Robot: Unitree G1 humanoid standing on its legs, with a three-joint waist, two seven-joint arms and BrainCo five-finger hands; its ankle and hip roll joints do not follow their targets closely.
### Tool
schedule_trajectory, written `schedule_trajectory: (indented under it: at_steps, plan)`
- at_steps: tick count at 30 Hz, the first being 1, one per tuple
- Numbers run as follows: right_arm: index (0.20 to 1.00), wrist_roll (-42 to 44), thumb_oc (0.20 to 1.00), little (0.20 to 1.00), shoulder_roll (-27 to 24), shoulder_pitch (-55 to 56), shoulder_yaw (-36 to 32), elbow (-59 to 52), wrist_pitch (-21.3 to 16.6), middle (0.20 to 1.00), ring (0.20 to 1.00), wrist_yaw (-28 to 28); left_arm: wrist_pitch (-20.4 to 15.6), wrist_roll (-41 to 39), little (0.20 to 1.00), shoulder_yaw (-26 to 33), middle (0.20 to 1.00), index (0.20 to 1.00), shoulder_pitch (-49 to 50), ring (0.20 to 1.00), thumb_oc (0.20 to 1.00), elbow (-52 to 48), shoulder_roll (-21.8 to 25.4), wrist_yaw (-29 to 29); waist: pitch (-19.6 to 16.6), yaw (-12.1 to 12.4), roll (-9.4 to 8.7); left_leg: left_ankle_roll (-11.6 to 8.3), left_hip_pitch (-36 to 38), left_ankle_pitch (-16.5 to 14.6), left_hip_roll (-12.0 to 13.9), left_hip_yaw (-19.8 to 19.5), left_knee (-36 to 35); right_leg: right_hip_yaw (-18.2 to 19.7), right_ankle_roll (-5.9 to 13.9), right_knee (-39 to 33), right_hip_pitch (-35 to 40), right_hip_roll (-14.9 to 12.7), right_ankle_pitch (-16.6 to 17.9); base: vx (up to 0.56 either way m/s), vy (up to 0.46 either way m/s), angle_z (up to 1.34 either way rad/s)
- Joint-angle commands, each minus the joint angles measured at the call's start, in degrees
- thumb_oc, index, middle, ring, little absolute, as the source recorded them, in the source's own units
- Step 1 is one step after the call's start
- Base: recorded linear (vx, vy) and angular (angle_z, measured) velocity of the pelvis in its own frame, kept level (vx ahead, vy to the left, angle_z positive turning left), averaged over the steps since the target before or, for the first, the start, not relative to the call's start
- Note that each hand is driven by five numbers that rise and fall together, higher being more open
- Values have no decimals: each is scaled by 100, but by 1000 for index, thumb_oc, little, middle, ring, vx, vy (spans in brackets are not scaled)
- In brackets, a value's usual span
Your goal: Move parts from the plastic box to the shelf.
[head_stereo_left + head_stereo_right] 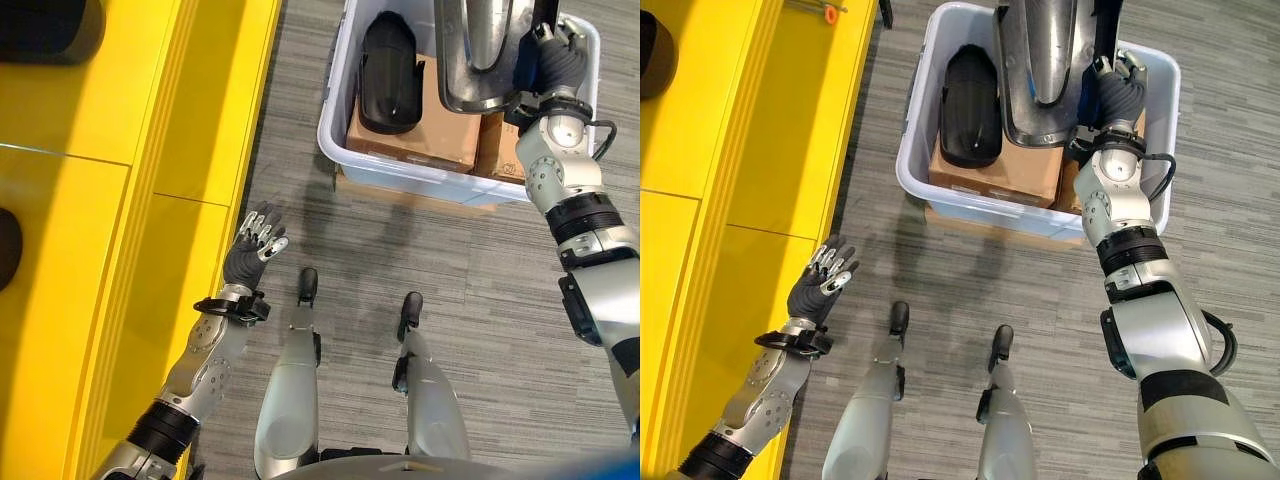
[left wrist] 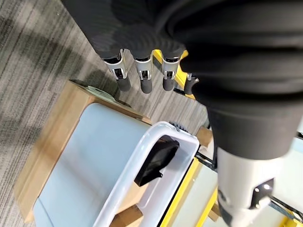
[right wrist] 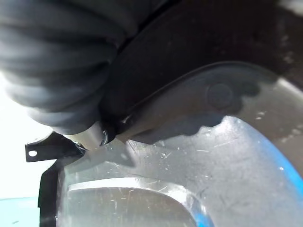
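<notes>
A pale plastic box (image 1: 400, 176) stands on the floor ahead of me. In it a black curved part (image 1: 390, 75) lies on cardboard cartons (image 1: 415, 135). A large silver part (image 1: 478, 50) stands upright, risen above the box's right half. My right hand (image 1: 548, 62) grips its right edge; in the right wrist view the silver part (image 3: 189, 165) lies close against the hand, with a finger curled at its rim. The yellow shelf (image 1: 120, 200) runs along my left. My left hand (image 1: 252, 255) hovers open beside the shelf's edge, its fingers (image 2: 142, 78) straight and holding nothing.
Dark parts (image 1: 45, 30) lie on the shelf's top at the far left. The box rests on a low wooden base (image 1: 400, 197). Grey carpet floor (image 1: 480, 300) stretches between the shelf and the box.
</notes>
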Motion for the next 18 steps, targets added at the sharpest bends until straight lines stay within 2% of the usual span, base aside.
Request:
schedule_trajectory:
  at_steps: [1,7,10,11,12,13,18]
  plan:
    - [200,-85,200,200,142,667,-196,-670,-549,200,200,111,-63,-65,1000,193,1000,1000,455,1000,1000,-246,21,-230,-769,18,4,-235,291,-307,578,33,108,130,109,576,650,-195,-837,3,-35,-6]
    - [200,34,200,200,574,1475,-294,-1286,-551,200,200,348,48,16,1000,288,1000,1000,564,1000,1000,-127,-61,-272,-933,-37,-21,-247,543,-348,672,42,148,170,68,720,845,-147,-1008,15,-44,-5]
    - [200,134,200,200,1017,2287,-196,-1763,-459,200,200,704,197,122,1000,428,1000,1000,651,1000,1000,-4,-168,-328,-1133,-82,5,-278,932,-366,819,3,173,235,-17,1096,1077,16,-1378,19,-118,-2]
    - [200,133,200,200,1019,2289,-194,-1764,-459,200,200,703,198,123,1000,430,1000,1000,655,1000,1000,-6,-169,-327,-1126,-83,6,-280,944,-366,822,3,169,236,-19,1102,1084,18,-1383,3,-145,-3]
    - [200,118,200,200,1095,2404,-87,-1914,-410,200,200,820,205,166,1000,518,1000,1000,659,1000,1000,32,-206,-365,-1173,-89,26,-296,1084,-346,906,-30,200,263,-88,1337,1146,105,-1576,-4,-75,-2]
    - [200,117,200,200,1096,2405,-85,-1916,-410,200,200,820,206,166,1000,520,1000,1000,662,1000,1000,30,-206,-365,-1167,-89,26,-299,1092,-347,909,-29,199,266,-90,1350,1146,107,-1585,-10,-119,-4]
    - [200,187,200,200,1271,2369,183,-1781,-300,200,200,1041,244,262,1000,675,1000,1000,806,1000,1000,105,-367,-333,-1155,-13,82,-325,1382,-267,1092,-123,236,249,-333,2205,1138,329,-2127,-36,-135,-1]
